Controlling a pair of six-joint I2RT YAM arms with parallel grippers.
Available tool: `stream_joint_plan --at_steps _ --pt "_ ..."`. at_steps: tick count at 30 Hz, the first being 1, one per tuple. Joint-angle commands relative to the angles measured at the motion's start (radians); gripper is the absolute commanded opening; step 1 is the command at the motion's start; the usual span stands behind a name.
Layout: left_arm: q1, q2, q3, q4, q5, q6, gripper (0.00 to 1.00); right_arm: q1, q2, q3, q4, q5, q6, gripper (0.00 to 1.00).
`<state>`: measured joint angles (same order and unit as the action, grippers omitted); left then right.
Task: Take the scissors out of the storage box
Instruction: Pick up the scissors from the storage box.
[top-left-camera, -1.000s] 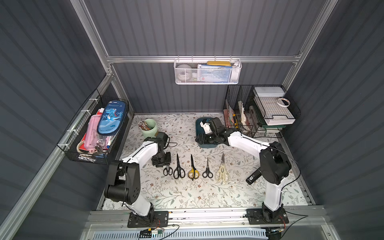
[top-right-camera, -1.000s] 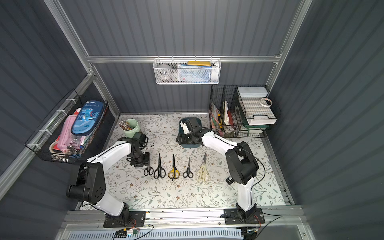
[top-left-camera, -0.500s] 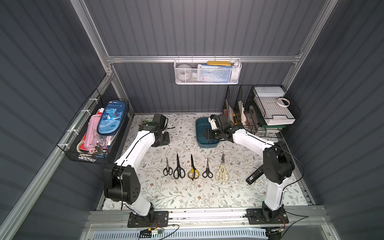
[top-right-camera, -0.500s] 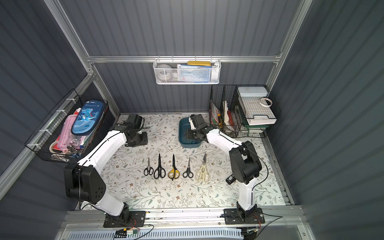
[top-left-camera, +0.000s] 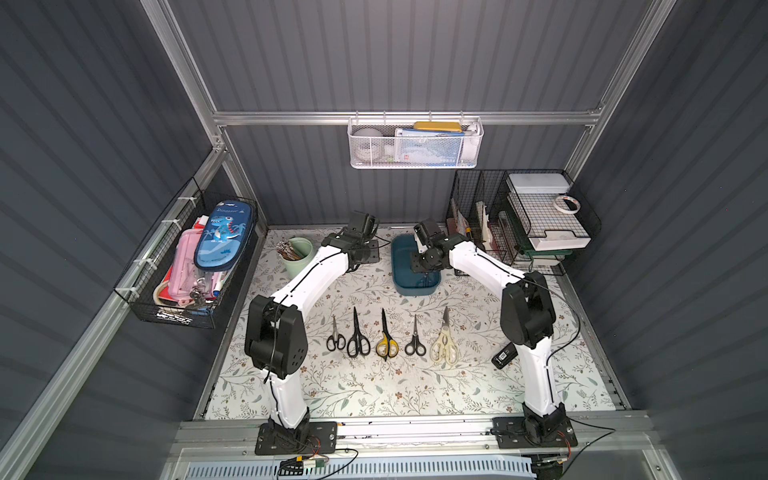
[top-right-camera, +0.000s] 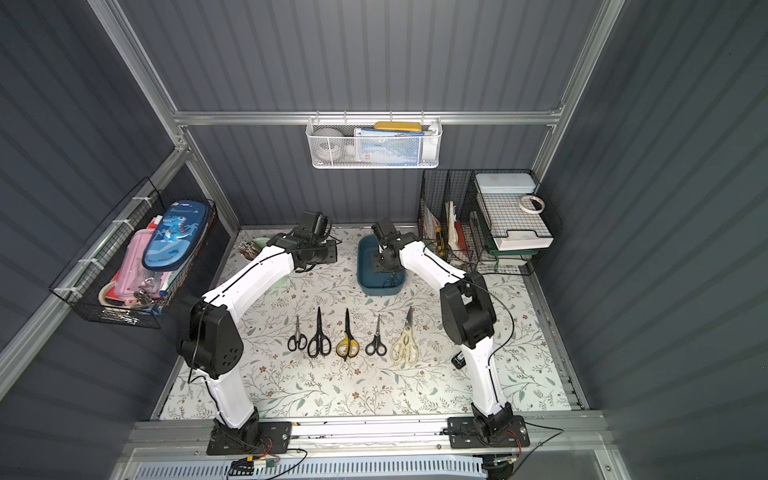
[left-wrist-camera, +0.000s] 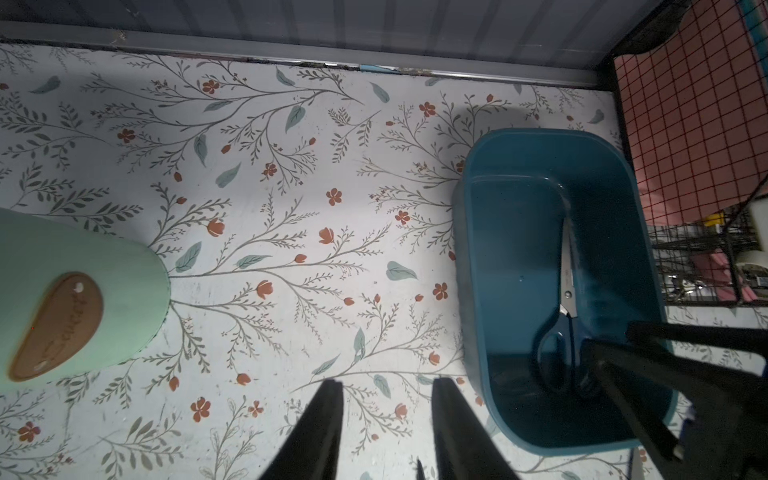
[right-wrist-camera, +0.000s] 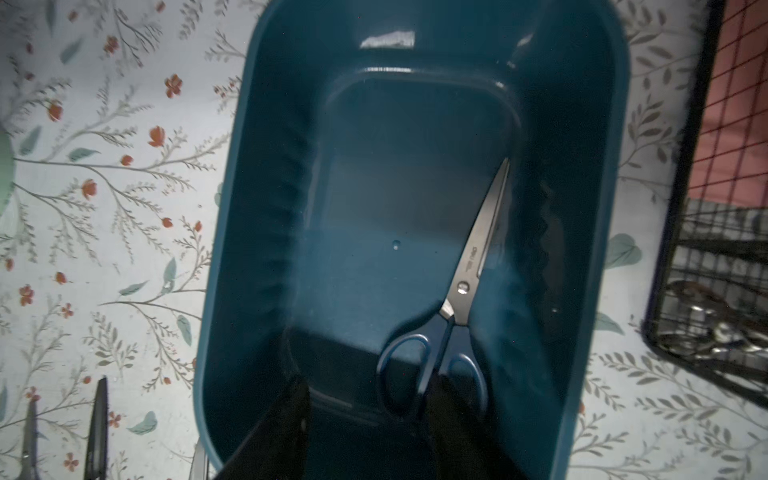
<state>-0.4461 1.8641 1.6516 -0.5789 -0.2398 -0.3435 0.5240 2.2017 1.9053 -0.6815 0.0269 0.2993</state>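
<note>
R hand, part-open & empty, over blue-handled steel scissors in glossy teal plastic box.

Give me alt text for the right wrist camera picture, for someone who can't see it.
One pair of blue-handled scissors lies closed inside the teal storage box, near one long wall. The right gripper hangs open over the handle end. A floral table surrounds the box, with a black wire basket beside it.
</note>
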Motion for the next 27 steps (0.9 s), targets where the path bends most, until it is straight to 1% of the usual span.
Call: stream_joint_plan --at_steps 1,4,10,14,22,27 --pt "0.01 -0.008 -0.016 0.046 -0.008 0.008 0.41 0.013 0.053 0.071 -0.13 0.06 0.045 0.49" --pt "0.009 -0.01 -0.045 0.065 -0.008 0.011 0.41 0.017 0.1 0.119 -0.179 0.091 0.063 0.49" --pt "0.009 -0.033 -0.083 0.085 -0.008 0.02 0.41 0.014 0.151 0.138 -0.184 0.138 0.092 0.48" --pt "0.009 -0.041 -0.093 0.096 -0.004 0.023 0.41 0.004 0.195 0.182 -0.197 0.113 0.114 0.48" --pt "0.009 -0.031 -0.08 0.104 0.008 0.024 0.41 0.005 0.346 0.355 -0.272 0.048 0.152 0.45" --pt "0.01 -0.029 -0.075 0.104 0.013 0.024 0.41 -0.004 0.403 0.396 -0.268 0.003 0.17 0.45"
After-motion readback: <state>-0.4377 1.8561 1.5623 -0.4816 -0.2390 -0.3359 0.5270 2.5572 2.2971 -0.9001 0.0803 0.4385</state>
